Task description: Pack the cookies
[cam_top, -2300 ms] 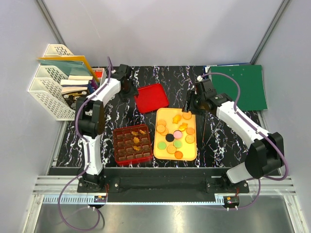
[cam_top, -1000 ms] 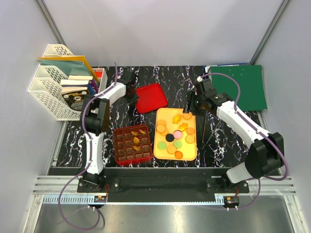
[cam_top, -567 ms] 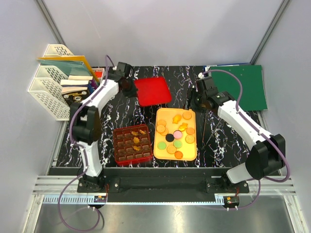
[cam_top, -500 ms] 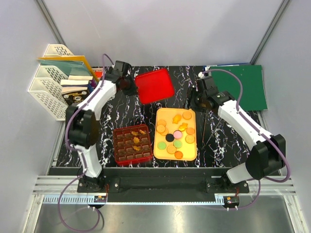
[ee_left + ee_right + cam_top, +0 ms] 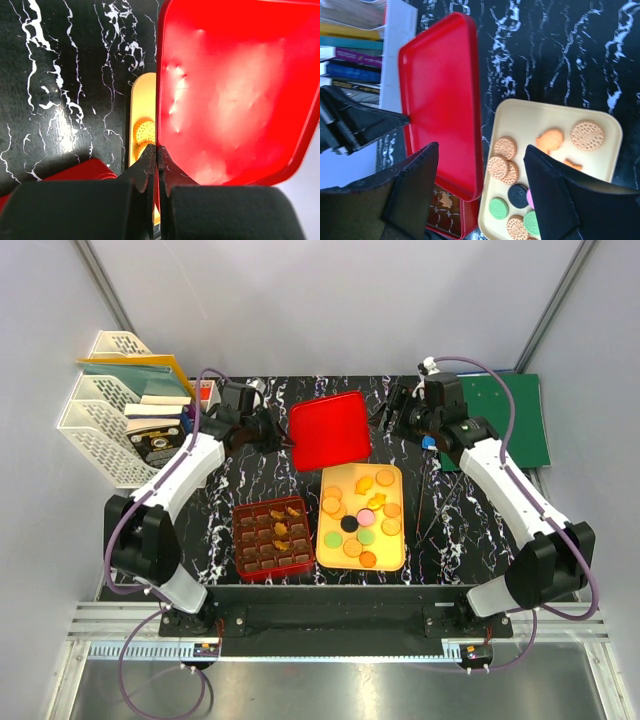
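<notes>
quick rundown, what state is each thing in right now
red lid: lifted, pinched at its edge
left gripper: shut on the red lid
right gripper: open, empty
red grid box: uncovered, only a few compartments filled
yellow tray: flat on the table
cookies: most loose on the yellow tray, a few in the red grid box

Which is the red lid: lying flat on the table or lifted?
Lifted and tilted: the left pincer grips the red lid by its edge, holding it up.
</notes>
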Motion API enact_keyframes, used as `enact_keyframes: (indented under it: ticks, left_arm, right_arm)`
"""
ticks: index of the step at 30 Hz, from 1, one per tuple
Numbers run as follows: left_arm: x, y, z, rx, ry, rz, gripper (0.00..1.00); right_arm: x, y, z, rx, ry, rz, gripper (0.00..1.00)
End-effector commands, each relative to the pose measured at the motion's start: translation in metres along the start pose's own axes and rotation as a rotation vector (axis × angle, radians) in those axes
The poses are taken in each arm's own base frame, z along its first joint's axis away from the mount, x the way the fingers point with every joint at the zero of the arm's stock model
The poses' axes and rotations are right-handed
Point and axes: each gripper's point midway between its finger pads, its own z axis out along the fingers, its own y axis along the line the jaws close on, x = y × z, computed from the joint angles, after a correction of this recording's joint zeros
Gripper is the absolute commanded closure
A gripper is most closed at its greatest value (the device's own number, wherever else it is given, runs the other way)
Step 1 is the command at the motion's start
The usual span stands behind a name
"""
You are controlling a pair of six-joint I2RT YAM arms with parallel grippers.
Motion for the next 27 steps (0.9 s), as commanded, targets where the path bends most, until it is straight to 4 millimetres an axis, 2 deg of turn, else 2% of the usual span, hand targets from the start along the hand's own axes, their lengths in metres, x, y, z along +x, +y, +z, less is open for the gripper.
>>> enact_keyframes:
  ticks: [1, 5, 8, 9, 12, 14, 18, 19, 22, 23, 27]
  left_arm:
    - [-0.015, -0.043, -0.026, 0.158, -0.082, 0.053, 1.00]
    - [-0.009, -0.049, -0.030, 0.181, -0.078, 0.069, 1.00]
    - [-0.005, -0.052, -0.032, 0.199, -0.074, 0.070, 1.00]
    - [-0.005, -0.054, -0.034, 0.207, -0.079, 0.071, 1.00]
    - [-0.004, -0.056, -0.037, 0.221, -0.082, 0.076, 1.00]
    - [0.000, -0.056, -0.036, 0.226, -0.074, 0.078, 1.00]
    - [0.000, -0.056, -0.036, 0.230, -0.078, 0.076, 1.00]
    - [0.000, -0.056, -0.036, 0.229, -0.077, 0.075, 0.97]
    - [-0.003, -0.054, -0.034, 0.219, -0.083, 0.070, 0.83]
    - [-0.004, -0.054, -0.034, 0.219, -0.084, 0.068, 0.81]
    - [-0.008, -0.052, -0.029, 0.215, -0.076, 0.040, 0.78]
  right_arm:
    - [-0.026, 0.037, -0.004, -0.161, -0.051, 0.006, 0.23]
    - [-0.017, 0.051, 0.008, -0.276, 0.005, 0.021, 0.25]
    - [-0.010, 0.056, 0.019, -0.324, 0.052, 0.045, 0.25]
    - [-0.005, 0.051, 0.028, -0.316, 0.075, 0.058, 0.26]
    - [0.002, 0.049, 0.035, -0.325, 0.103, 0.071, 0.29]
    - [0.004, 0.057, 0.034, -0.375, 0.117, 0.068, 0.33]
    - [0.008, 0.068, 0.032, -0.452, 0.155, 0.084, 0.48]
    - [0.009, 0.069, 0.032, -0.457, 0.157, 0.088, 0.57]
    - [0.007, 0.071, 0.025, -0.465, 0.147, 0.081, 0.67]
    - [0.005, 0.072, 0.022, -0.468, 0.138, 0.076, 0.72]
    - [0.007, 0.073, 0.015, -0.471, 0.136, 0.074, 0.82]
